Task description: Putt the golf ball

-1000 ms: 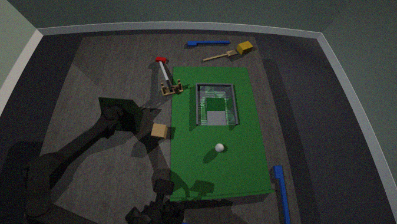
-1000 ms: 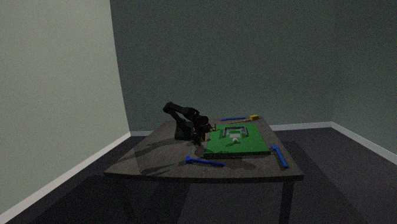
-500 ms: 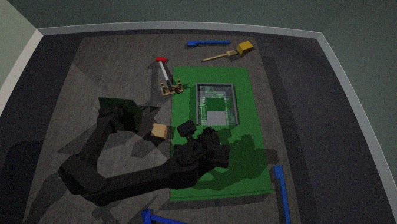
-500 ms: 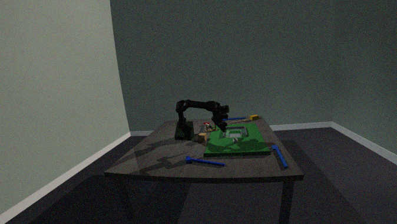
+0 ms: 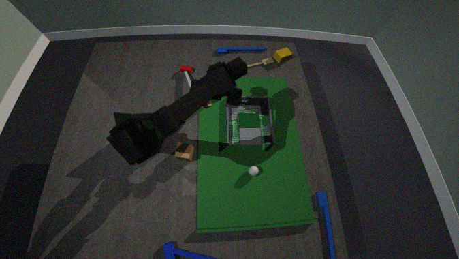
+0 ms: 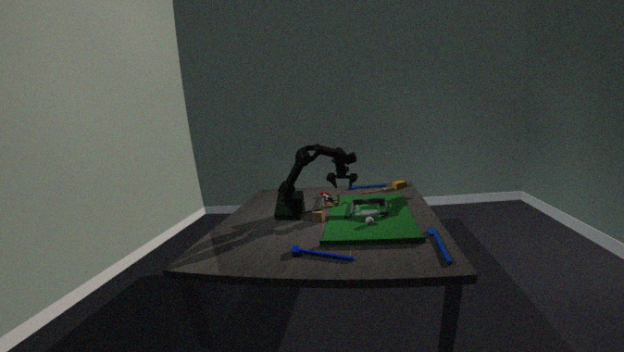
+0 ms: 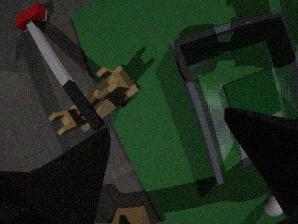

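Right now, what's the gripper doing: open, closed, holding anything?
Gripper: open, holding nothing, above the far end of the green mat; the red putter lies untouched on its stand.
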Robot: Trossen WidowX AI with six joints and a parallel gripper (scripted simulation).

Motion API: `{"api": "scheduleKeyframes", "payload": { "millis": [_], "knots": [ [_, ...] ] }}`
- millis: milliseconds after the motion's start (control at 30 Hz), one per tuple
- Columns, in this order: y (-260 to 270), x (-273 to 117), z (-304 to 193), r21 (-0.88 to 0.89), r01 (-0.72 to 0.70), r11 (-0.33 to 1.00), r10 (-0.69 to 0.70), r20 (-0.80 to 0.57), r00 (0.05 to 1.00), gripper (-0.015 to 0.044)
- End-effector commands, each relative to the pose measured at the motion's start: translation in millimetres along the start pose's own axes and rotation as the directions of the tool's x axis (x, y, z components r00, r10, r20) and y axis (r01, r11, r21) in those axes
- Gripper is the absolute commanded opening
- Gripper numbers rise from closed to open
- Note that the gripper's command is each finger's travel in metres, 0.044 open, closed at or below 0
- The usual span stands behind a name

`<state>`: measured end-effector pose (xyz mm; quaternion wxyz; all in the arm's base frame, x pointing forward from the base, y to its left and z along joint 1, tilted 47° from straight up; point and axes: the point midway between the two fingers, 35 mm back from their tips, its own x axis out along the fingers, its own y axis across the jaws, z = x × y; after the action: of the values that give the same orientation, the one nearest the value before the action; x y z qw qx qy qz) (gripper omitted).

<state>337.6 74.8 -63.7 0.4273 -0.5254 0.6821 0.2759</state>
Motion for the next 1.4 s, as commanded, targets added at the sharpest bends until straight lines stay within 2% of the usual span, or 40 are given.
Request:
{"api": "scheduleKeyframes", "payload": {
  "millis": [0,233,667,800,1367],
  "knots": [
    [49.3,23.3,34.1,-0.200,-0.040,0.979,0.030,-0.053,0.998,0.0440],
    [140.7,71.3,71.9,-0.516,-0.116,0.849,0.025,-0.181,0.983,0.0440],
    [141.6,97.6,67.4,-0.523,-0.118,0.844,0.023,-0.185,0.983,0.0440],
    [140.8,116.6,61.7,-0.522,-0.118,0.844,0.023,-0.185,0.982,0.0440],
    [139.9,135.7,56.1,-0.522,-0.118,0.845,0.022,-0.186,0.982,0.0440]
  ]
}}
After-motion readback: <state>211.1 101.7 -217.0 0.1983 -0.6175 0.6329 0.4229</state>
